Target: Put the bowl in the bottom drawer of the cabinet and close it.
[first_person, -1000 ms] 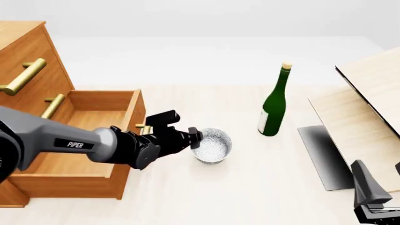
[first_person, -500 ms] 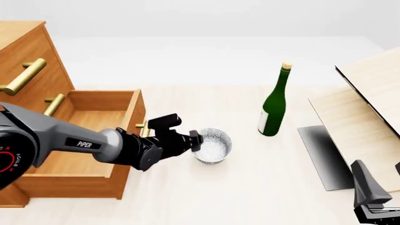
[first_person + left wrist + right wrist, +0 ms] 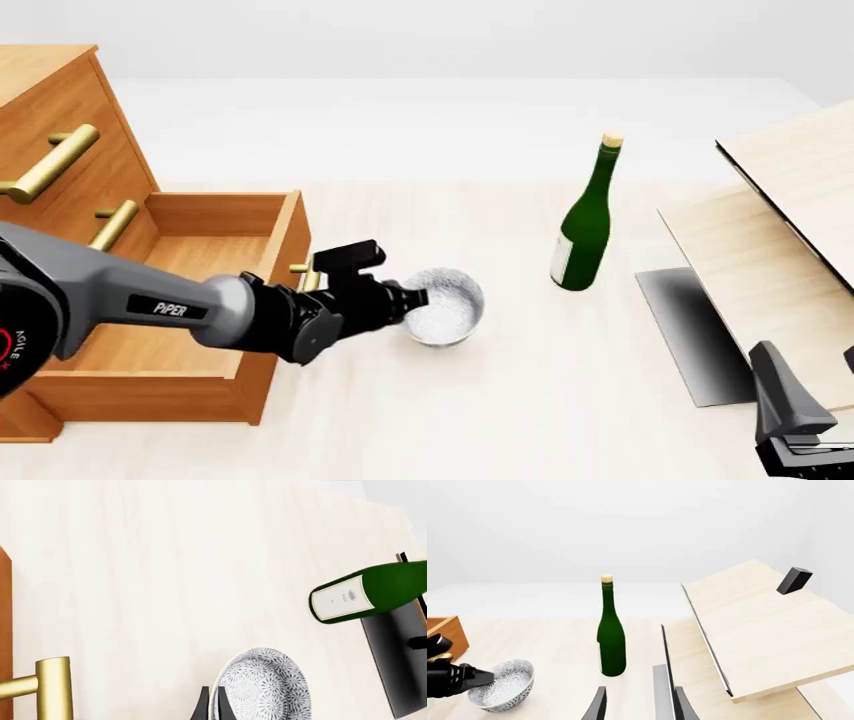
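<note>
Your left gripper (image 3: 416, 295) is pinching the bowl's (image 3: 446, 305) near rim, one finger inside and one outside the wall, and the bowl is tipping slightly above the table (image 3: 534, 400), just off the open bottom drawer's (image 3: 174, 300) front corner, at about 3 o'clock from it. The drawer is standing pulled out of the cabinet (image 3: 60, 130). A green wine bottle (image 3: 585, 225) is standing upright at about 2 o'clock from the bowl. Your right gripper (image 3: 637, 705) is sitting with fingers spread, well apart at about 4 o'clock, near the pale wood boards (image 3: 787, 230).
</note>
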Tool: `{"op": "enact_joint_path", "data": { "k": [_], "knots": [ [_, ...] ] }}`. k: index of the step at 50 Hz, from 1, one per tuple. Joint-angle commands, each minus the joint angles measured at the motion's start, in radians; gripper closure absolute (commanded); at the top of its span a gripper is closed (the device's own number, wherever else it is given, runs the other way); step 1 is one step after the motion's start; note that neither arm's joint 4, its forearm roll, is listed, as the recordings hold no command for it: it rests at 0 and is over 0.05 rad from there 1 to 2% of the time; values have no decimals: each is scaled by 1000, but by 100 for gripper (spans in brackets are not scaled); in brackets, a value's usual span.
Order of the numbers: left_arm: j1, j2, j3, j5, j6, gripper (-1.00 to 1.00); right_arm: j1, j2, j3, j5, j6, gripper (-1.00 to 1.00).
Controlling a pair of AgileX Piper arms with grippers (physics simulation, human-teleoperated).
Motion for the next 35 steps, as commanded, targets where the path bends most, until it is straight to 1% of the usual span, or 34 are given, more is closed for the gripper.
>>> {"op": "enact_joint_path", "data": {
  "k": [1,7,19,35],
  "knots": [
    [18,-51,15,1,43,100,0,0,0,0,0,-100],
    [30,-94,35,-2,67,100,0,0,0,0,0,-100],
    [31,-153,63,2,84,100,0,0,0,0,0,-100],
    [37,-242,88,35,118,100,0,0,0,0,0,-100]
  ]
}}
